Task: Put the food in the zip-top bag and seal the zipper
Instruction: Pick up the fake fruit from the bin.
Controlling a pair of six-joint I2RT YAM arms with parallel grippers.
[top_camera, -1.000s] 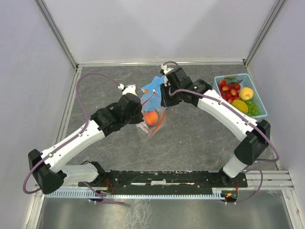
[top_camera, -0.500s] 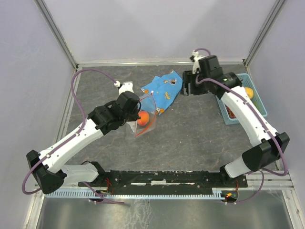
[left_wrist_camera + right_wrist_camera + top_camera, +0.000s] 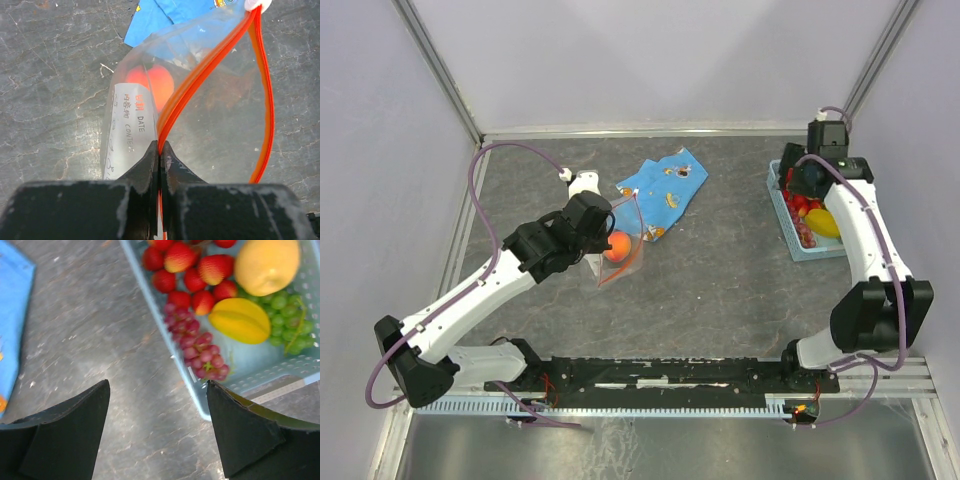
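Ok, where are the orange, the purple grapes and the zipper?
orange (image 3: 152, 85), left wrist view, on its middle.
purple grapes (image 3: 197, 347), right wrist view, middle of the bunch.
zipper (image 3: 202, 76), left wrist view, midway along the strip.

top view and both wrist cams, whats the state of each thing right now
zip-top bag: mouth open, one orange fruit inside
zipper: unsealed, pinched at one end
left gripper: shut on the zipper
right gripper: open, empty, near the basket
basket: holds strawberries, grapes and other fruit
blue cloth: lying rumpled on the table
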